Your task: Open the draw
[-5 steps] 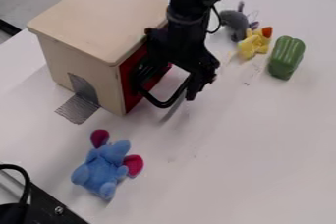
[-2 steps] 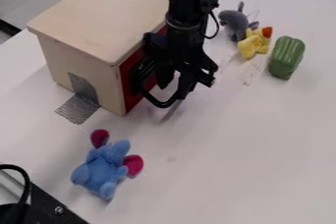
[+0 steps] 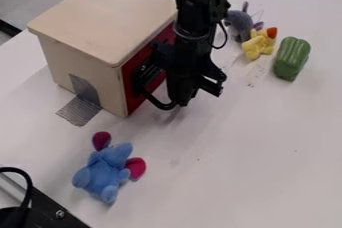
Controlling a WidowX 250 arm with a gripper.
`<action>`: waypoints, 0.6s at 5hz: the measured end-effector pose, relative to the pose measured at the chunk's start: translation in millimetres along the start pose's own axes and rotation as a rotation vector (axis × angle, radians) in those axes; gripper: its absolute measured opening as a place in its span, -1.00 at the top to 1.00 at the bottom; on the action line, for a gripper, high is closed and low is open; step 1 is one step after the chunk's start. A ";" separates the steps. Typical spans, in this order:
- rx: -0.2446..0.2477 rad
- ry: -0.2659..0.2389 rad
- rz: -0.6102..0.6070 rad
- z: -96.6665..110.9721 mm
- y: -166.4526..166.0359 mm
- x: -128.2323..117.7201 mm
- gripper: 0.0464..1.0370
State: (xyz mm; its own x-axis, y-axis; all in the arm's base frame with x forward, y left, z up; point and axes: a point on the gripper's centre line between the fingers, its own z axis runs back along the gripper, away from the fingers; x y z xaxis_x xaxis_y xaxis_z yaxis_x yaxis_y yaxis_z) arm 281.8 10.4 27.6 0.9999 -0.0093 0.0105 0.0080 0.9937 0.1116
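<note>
Camera view: wooden box [image 3: 80,44], blue plush [image 3: 103,172] near it, red drawer front [image 3: 134,101] on the box's right face, black handle [image 3: 156,104], pincer [image 3: 182,99] by the handle, wide or narrow I cannot tell, then green pepper [image 3: 291,59].

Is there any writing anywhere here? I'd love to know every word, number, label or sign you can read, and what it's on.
There are none that I can read.
The wooden box, its red front, the blue plush toy and the green pepper show no lettering.
The small dark specks on the white table are too tiny to identify, but look more like smudges than writing.
</note>
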 end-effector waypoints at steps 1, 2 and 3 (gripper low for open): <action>-0.012 0.005 -0.003 0.8 -4.9 -1.0 0.89; -0.016 0.012 -0.040 2.0 -16.0 -2.6 0.89; -0.019 0.013 -0.098 4.5 -36.0 -4.7 0.89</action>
State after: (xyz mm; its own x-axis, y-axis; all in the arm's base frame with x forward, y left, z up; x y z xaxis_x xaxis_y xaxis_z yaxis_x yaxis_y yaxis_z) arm 276.8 -25.9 28.0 0.9943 -0.1055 -0.0127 0.1062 0.9900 0.0926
